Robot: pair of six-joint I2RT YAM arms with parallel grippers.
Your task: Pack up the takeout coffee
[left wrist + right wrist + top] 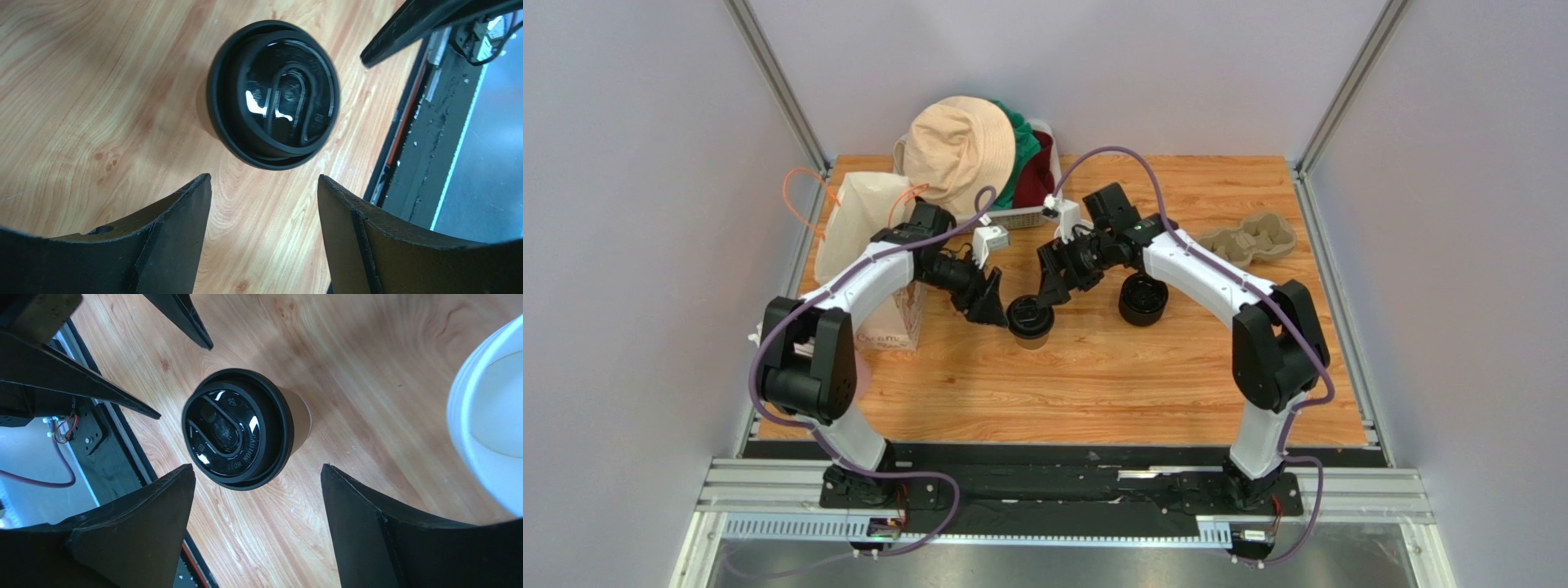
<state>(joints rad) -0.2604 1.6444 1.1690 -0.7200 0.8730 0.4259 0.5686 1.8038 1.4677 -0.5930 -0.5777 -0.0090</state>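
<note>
The takeout coffee [1030,321], its black lid [236,437] reading "CAUTION HOT", is standing mid-desk [1112,380] between the left gripper [264,184] and the right gripper [258,471], both hanging with jaws apart.

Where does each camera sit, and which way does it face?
Top external: above and behind the arm bases, facing down at the table; both arms show whole, left end effector and right end effector open either side of the lidded coffee cup.
Left wrist: on the left arm, facing down at the cup past its own fingers.
Right wrist: on the right arm, facing down at the cup past its own fingers.
Shared: both wrist views show the cup and the opposite arm's fingertips.
</note>
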